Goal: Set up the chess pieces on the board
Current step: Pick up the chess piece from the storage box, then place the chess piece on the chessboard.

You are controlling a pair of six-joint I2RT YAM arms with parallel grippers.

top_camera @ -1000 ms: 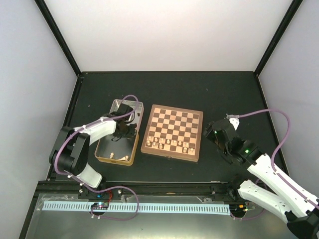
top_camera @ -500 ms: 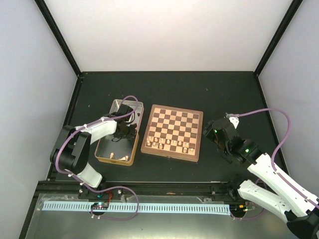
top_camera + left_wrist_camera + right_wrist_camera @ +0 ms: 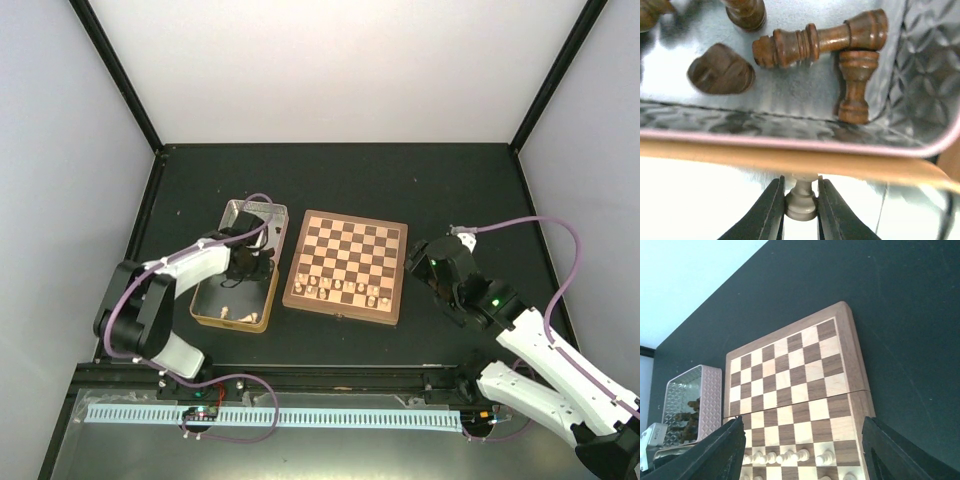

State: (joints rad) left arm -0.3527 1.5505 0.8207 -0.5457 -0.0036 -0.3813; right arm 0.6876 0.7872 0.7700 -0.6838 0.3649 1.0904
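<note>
The board (image 3: 346, 250) lies mid-table, with several pale cream chess pieces (image 3: 340, 290) standing in its near rows. In the left wrist view my left gripper (image 3: 800, 200) is shut on a pale cream chess piece (image 3: 801, 204), its black fingers (image 3: 771, 210) pressing both sides of the piece just in front of a tin rim (image 3: 790, 142). Beyond that rim lie several dark brown chess pieces (image 3: 820, 39). From above, the left gripper (image 3: 246, 266) sits over the tin (image 3: 262, 300). My right gripper (image 3: 424, 262) hovers open at the board's right edge, holding nothing.
Two pale pieces (image 3: 232, 312) lie in the tin's near part. The right wrist view shows the board (image 3: 790, 382), the pale row (image 3: 785, 457) and the tin of dark pieces (image 3: 690, 402). White walls and black rails border the dark table.
The left gripper's jaws have closed on the pale piece inside the tin. The left arm shifted slightly. The right arm shifted slightly to the left.
</note>
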